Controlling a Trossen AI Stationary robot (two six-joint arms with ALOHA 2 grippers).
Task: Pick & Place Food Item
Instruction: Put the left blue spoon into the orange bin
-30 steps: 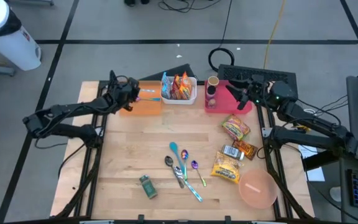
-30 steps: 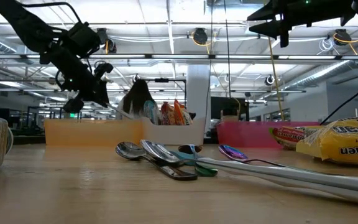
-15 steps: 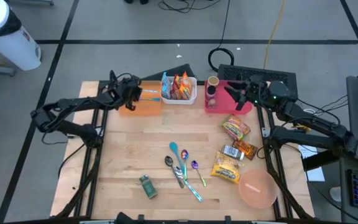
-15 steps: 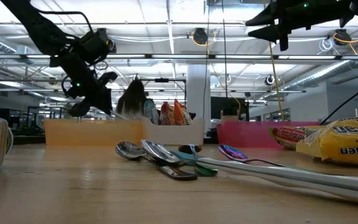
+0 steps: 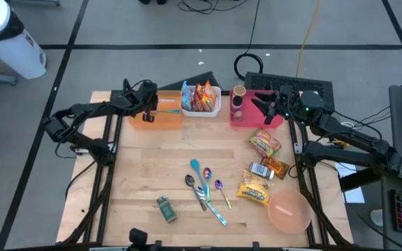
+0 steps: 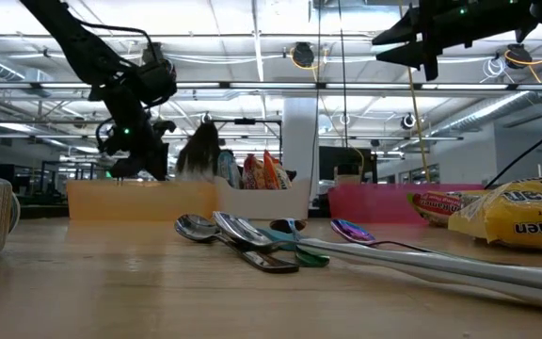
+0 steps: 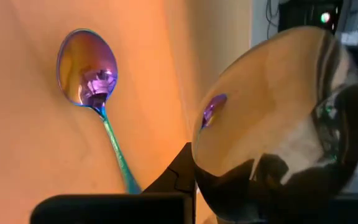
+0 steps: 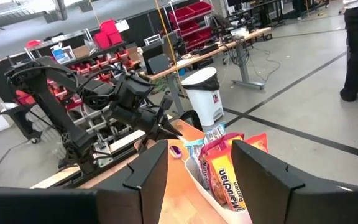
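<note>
My left gripper [image 5: 151, 106] is shut on a silver spoon [image 7: 272, 124] over the orange bin [image 5: 165, 120] at the far left. An iridescent spoon [image 7: 86, 68] lies on that bin's floor. The food items are on the table's right side: a red-and-yellow packet [image 5: 264, 143], a brown packet [image 5: 276, 166] and a yellow ramen packet [image 5: 254, 187]. My right gripper [image 8: 197, 168] is open with nothing between its fingers. It hovers high over the pink bin [image 5: 257, 115] at the far right. My left gripper holds the silver spoon by its handle, with the bowl [image 7: 272, 124] sticking out past the fingers [image 7: 178, 177]. The bowl and the fingers hide the place of contact. The fingers slant down from the table's left side. The bowl hangs above the orange bin's floor.
A white bin [image 5: 201, 100] of snack packets stands between the orange and pink bins. A brown canister [image 5: 238, 103] stands in the pink bin. Several spoons [image 5: 204, 187] lie mid-table, with a green jar [image 5: 166, 208] near the front and a pink bowl [image 5: 288, 213] at the front right.
My left gripper has moved a little farther over the orange bin, toward the table's right, and has rolled at the wrist and tipped more downward. The silver spoon has gone with it. My right arm has kept still.
</note>
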